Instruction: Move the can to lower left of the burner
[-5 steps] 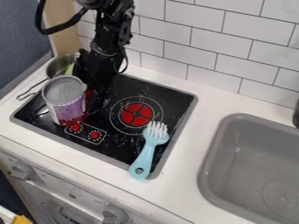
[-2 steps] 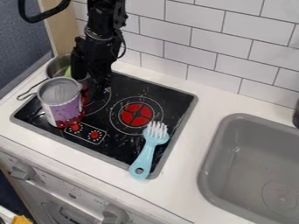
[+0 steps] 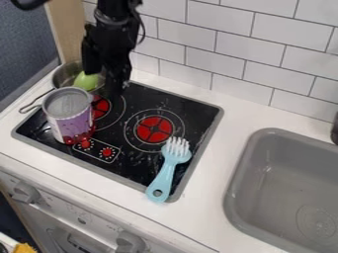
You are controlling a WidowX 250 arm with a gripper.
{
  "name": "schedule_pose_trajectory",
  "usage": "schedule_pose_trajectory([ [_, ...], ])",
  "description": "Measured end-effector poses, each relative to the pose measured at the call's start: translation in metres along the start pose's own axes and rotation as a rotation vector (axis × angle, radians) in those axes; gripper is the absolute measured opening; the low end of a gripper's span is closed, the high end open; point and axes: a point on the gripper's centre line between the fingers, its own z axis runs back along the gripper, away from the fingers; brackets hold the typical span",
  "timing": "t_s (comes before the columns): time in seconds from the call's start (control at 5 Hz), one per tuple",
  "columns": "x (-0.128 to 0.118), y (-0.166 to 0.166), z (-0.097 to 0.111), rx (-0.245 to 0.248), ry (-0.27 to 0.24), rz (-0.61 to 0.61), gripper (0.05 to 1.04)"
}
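Purple and white, the can [image 3: 68, 121] stands at the lower left of the left burner [image 3: 101, 106], beside the round red markings [image 3: 96, 149] printed on the black stovetop [image 3: 125, 170]. Up and to the right of it, clear of its rim, hang the fingers [image 3: 105, 82], spread apart with nothing between them. The black arm [image 3: 116, 29] comes down from the top edge, pointing downward. Just behind the can sits a metal pot [image 3: 61, 78] with something light green [image 3: 86, 80] inside. Over to the right, a pale blue brush [image 3: 167, 170] lies across the stovetop's front edge. The white surface [image 3: 204, 212] runs on to a grey sink [image 3: 290, 180], and white tiles [image 3: 218, 62] line the wall.
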Motion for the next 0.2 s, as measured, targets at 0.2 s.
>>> schedule_pose_trajectory([
  [0.2, -0.0007, -0.0001, -0.0001, -0.003, 0.003, 0.002, 0.999],
])
